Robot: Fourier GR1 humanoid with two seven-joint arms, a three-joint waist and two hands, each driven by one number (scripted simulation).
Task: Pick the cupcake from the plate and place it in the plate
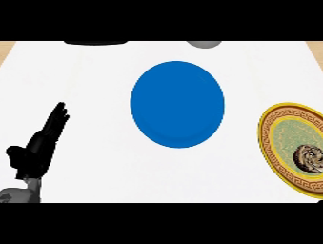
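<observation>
1. Left robot hand (41,143) of mine sits at the lower left of the view, fingers straight and together, pointing away from me, holding nothing.
2. Its thumb sticks out to the left, and the grey forearm (16,194) comes in from the lower edge beneath it.
3. Of my right robot hand I see only a small dark sliver at the lower right corner, too little to tell whether its fingers are apart or together.
4. On the white bench (86,86), a plain blue plate (177,104) lies in the middle with nothing on it.
5. To the right, near the bench's edge, lies a gold-rimmed plate (280,138) with a patterned border and a pale green centre.
6. The cupcake (311,158) stands on that gold-rimmed plate, in its lower right part, brown with a swirled top.
7. The two plates lie apart, with bare white bench between them.
8. My left robot hand is well apart from both plates and from the cupcake.
9. At the far edge of the bench, a dark object (95,42) and a grey rounded object (205,44) are partly cut off; I cannot tell what they are.
</observation>
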